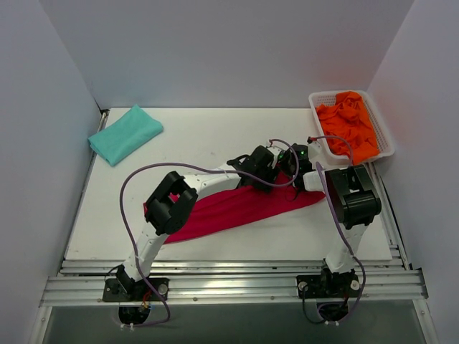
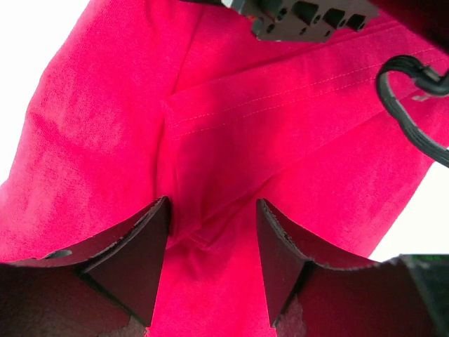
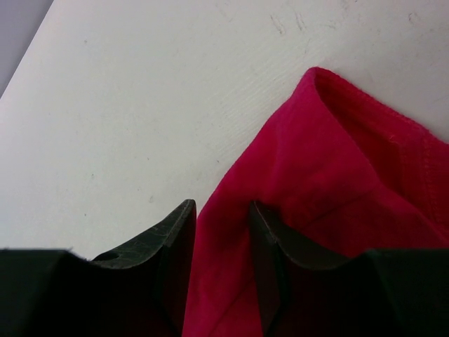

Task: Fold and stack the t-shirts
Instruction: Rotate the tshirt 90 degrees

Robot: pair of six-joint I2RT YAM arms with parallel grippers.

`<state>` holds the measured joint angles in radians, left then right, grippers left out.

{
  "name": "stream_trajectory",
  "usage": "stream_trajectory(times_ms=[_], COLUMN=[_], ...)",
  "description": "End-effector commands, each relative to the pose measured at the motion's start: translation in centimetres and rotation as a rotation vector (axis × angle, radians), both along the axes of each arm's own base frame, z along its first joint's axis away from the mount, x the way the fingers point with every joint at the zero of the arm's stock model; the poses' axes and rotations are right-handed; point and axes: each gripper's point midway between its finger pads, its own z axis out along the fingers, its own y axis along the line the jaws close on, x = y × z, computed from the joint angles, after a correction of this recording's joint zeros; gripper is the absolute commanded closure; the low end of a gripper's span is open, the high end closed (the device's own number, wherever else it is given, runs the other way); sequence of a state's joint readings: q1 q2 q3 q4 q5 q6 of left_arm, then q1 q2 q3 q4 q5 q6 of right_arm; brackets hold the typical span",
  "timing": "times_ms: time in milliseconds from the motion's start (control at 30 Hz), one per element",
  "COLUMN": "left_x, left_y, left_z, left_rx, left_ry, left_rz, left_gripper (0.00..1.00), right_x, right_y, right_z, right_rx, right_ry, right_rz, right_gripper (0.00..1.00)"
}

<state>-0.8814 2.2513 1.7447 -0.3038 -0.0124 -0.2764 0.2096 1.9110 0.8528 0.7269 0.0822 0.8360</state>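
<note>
The crimson t-shirt lies as a long folded band across the middle of the table. My left gripper is at its far edge near the right end; in the left wrist view the jaws stand apart over a raised fold of the red cloth. My right gripper is just right of it; in the right wrist view the jaws stand apart over the shirt's edge. A folded teal t-shirt lies at the far left. Orange t-shirts fill a basket.
The white basket stands at the far right corner against the wall. White walls enclose the table on three sides. A purple cable loops from the left arm over the shirt. Bare white table lies left of the right gripper.
</note>
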Motion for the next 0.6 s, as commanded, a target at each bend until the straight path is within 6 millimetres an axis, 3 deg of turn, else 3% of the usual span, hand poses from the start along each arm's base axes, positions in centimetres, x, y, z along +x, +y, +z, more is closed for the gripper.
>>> stream_trajectory(times_ms=[0,300,533,567], left_x=[0.9,0.8,0.7,0.8], left_y=[-0.6,-0.5,-0.6,-0.5], left_z=[2.6,3.2,3.2,3.1], left_rx=[-0.046,-0.045,-0.031,-0.025], left_ry=[-0.058,-0.083,-0.100,-0.100], left_rz=[-0.002,0.010,0.011,0.014], left_gripper=[0.40,0.49,0.85,0.95], right_x=[-3.1,-3.1,-3.1,-3.2], right_y=[-0.3,-0.2,-0.1,-0.1], right_z=[-4.7,-5.0,-5.0,-5.1], right_rx=[-0.031,-0.032,-0.032,-0.032], right_ry=[0.175,0.178,0.180,0.182], right_rz=[0.024,0.026,0.031,0.031], right_gripper=[0.67,0.68,0.69,0.69])
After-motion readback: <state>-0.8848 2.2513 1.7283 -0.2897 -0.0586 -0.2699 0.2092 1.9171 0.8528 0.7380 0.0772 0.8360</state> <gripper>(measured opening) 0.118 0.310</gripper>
